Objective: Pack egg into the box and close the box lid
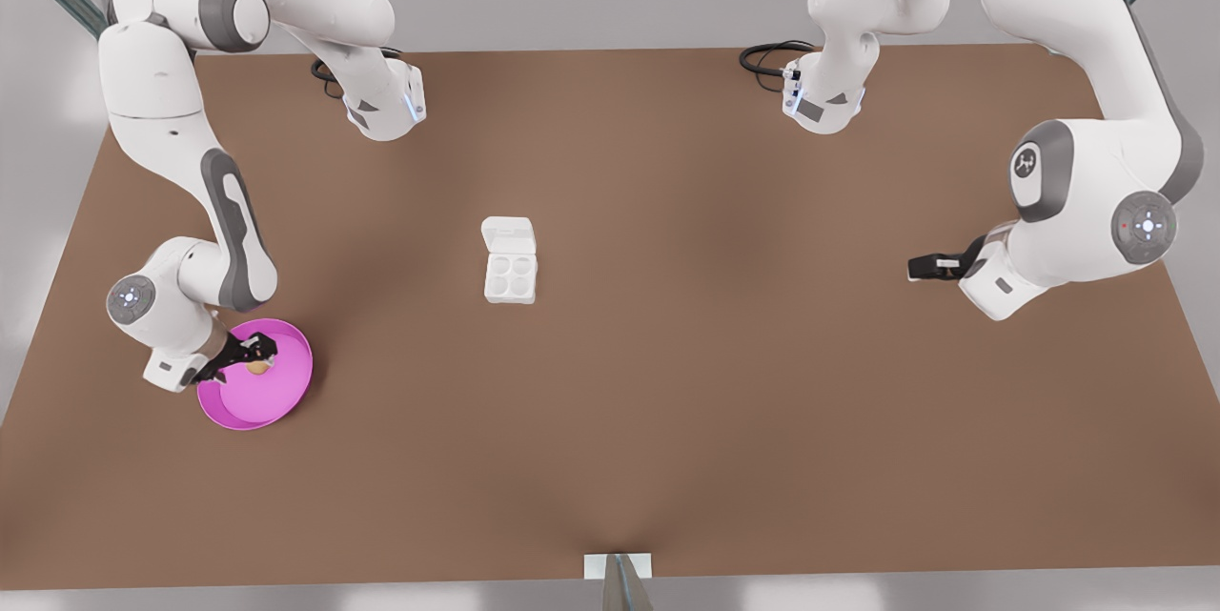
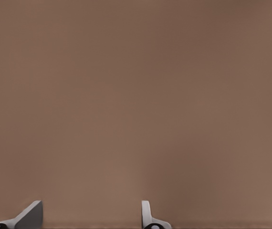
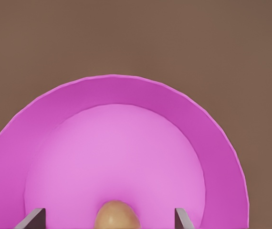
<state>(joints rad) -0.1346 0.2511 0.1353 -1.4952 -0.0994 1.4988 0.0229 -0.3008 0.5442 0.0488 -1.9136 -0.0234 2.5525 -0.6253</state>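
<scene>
- While the right gripper (image 1: 250, 356) reaches down into the pink dish (image 1: 286, 397) near the bench's (image 1: 667, 458) front left corner, its spread fingers (image 3: 36, 218) straddle the egg (image 3: 117, 215).
- Mid-bench, the box (image 1: 510, 276) lies with the box lid (image 1: 508, 234) flung back.
- By the right edge, the left gripper (image 1: 917, 268) waits, fingers parted and level.

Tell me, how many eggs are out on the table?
1. The egg lies in the pink dish at the front view's left, between the open fingers of the right gripper. The box has all four cups empty.
</scene>
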